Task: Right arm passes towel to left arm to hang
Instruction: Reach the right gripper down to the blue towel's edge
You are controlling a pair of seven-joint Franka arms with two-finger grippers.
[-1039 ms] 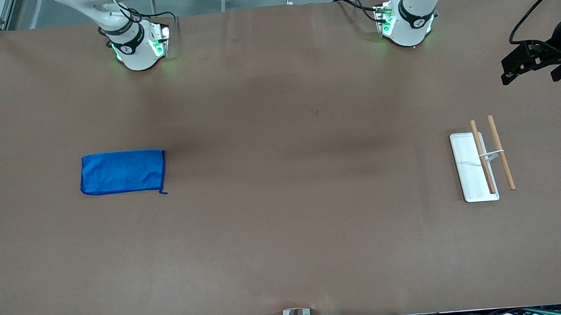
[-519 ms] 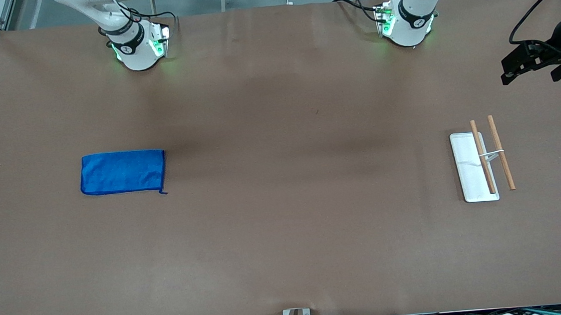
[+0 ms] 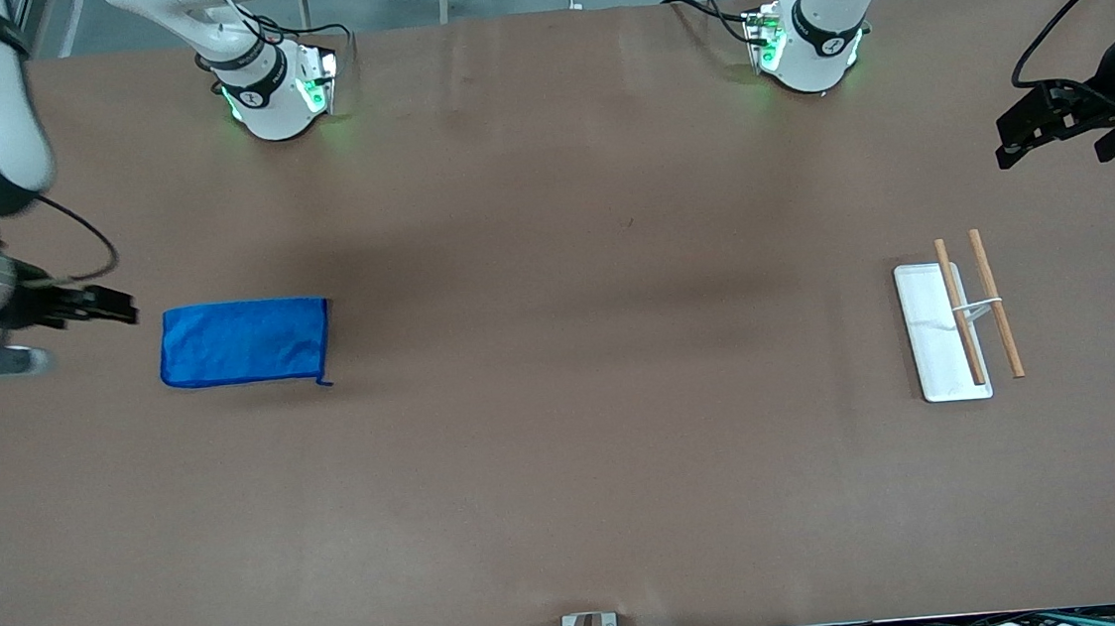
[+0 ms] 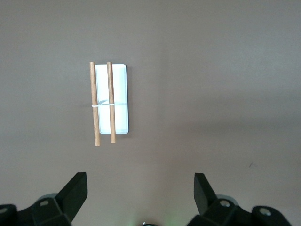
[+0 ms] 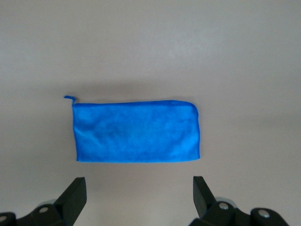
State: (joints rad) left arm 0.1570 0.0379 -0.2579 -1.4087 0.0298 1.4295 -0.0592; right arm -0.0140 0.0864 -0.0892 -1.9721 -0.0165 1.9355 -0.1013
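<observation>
Right gripper: up in the air over the right arm's end of the table, fingers spread wide and holding nothing. In the front view its tips stand at about 9 o'clock from the towel, just beside the towel's short edge and not touching it. In the right wrist view the two dark fingers frame the towel with clear table between.

Towel: bright blue, folded into a flat rectangle, lying on the brown table toward the right arm's end. A small loop sticks out at one corner; in the front view that corner is the one nearer the camera and toward the table's middle.

Left gripper: waits in the air over the left arm's end of the table, fingers likewise wide apart and empty.

Towel rack: a white flat base carrying two wooden rods, at about 7 o'clock from the left gripper in the front view, well apart from the towel.
</observation>
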